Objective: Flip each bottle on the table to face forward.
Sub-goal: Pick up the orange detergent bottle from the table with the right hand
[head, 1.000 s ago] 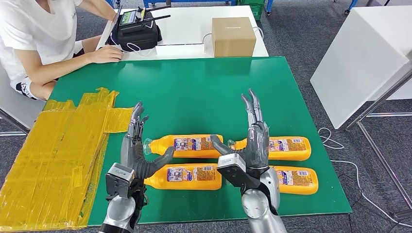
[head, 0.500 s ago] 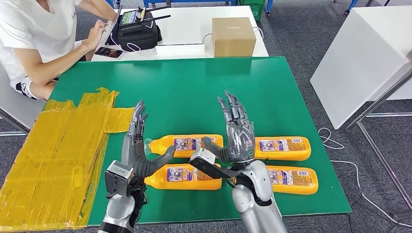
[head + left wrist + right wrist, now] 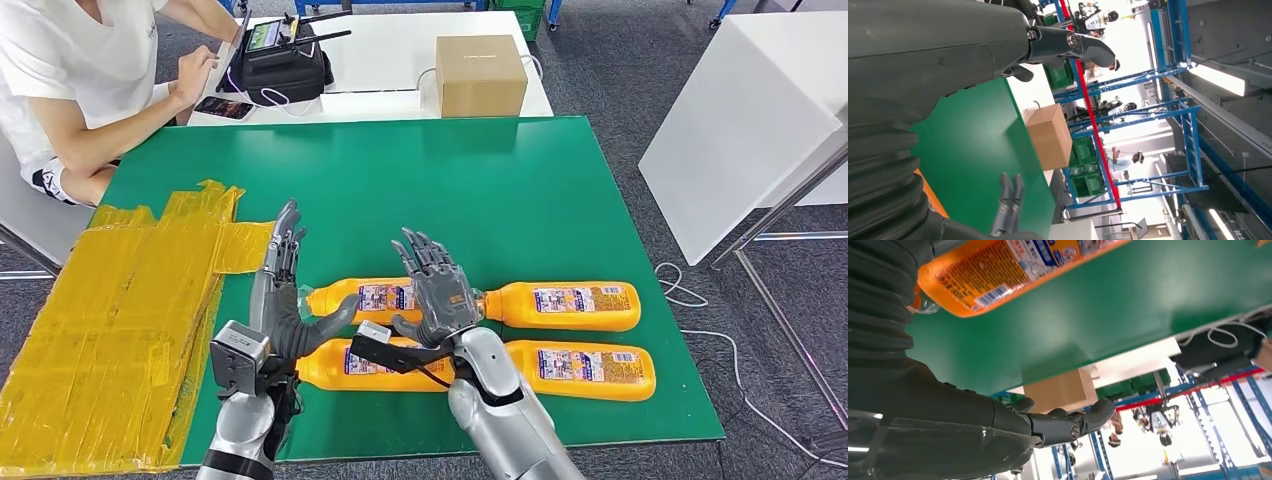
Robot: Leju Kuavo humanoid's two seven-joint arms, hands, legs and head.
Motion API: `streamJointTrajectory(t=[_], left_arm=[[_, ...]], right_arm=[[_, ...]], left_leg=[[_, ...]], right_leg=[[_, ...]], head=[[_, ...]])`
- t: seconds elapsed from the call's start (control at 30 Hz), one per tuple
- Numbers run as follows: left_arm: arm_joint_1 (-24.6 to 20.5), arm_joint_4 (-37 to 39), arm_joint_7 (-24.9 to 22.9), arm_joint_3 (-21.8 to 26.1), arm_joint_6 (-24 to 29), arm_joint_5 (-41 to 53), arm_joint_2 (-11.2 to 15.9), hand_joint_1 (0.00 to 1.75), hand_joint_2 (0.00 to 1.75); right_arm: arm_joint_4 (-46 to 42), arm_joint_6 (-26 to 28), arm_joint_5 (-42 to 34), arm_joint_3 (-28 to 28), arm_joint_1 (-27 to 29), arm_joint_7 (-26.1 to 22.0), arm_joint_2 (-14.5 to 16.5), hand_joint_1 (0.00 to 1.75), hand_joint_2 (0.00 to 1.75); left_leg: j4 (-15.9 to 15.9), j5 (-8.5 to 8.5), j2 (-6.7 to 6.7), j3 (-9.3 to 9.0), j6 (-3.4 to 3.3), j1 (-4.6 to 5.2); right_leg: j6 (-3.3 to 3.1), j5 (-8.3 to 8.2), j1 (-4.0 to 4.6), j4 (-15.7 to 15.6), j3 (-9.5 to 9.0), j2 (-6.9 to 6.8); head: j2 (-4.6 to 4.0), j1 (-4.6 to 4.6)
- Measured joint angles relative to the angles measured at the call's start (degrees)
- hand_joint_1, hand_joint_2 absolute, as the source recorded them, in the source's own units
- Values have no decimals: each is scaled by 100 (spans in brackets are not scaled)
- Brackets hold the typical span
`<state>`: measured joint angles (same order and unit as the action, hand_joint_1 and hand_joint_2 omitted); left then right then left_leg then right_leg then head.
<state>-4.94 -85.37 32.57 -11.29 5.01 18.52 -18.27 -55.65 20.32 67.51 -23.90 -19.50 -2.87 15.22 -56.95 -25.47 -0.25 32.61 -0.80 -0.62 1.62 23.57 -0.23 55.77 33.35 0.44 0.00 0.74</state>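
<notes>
Swinging left across the green table [image 3: 560, 190], my right hand [image 3: 437, 292] now hovers spread wide over the 2 left bottles [image 3: 375, 297], leaving the 2 right bottles [image 3: 572, 305] exposed. My left hand [image 3: 283, 290] waits beside them, fingers apart, holding nothing. I judge no flip has begun.

Glossy orange plastic bottles [image 3: 560, 305] with paper-like labels are seen on the matt green table [image 3: 420, 190], beside crinkled yellow tape [image 3: 110, 320].
</notes>
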Motion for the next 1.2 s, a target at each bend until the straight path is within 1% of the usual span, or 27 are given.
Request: streamJointTrajectory(t=[0.17,0.37,0.67,0.8,1.0,1.2], left_arm=[[-53,95,2,3,-35,-21,-1,0,175],[-118,261,2,2,-62,-21,-17,0,175],[-171,447,2,-2,-85,-20,-30,0,175],[-259,558,-5,-25,-157,-19,-38,0,175],[-423,813,-9,-127,-211,-68,-44,0,175],[-473,954,-7,-172,-219,-79,-44,0,175]], right_arm=[[623,44,56,1,-310,116,11,0,175],[1217,292,433,70,-678,537,11,0,175],[1639,340,549,189,-984,661,12,0,175],[1951,125,722,246,-1219,857,10,0,175],[2597,-570,838,317,-1716,872,42,0,175],[2900,-704,840,320,-1895,842,100,0,175]], left_leg=[[-1,0,0,-1,0,0],[-2,0,1,-1,0,0],[-2,0,1,-1,0,0],[-3,1,1,-1,0,0],[-5,4,3,-3,0,0],[-5,2,2,0,0,-1]], right_leg=[[0,0,0,0,0,0],[0,0,0,0,2,0],[0,-1,0,0,3,1],[1,-2,0,0,2,1],[3,-6,-1,1,2,1],[4,-4,0,1,5,1]], head=[[0,1],[0,2],[0,2],[0,2],[0,3],[0,2]])
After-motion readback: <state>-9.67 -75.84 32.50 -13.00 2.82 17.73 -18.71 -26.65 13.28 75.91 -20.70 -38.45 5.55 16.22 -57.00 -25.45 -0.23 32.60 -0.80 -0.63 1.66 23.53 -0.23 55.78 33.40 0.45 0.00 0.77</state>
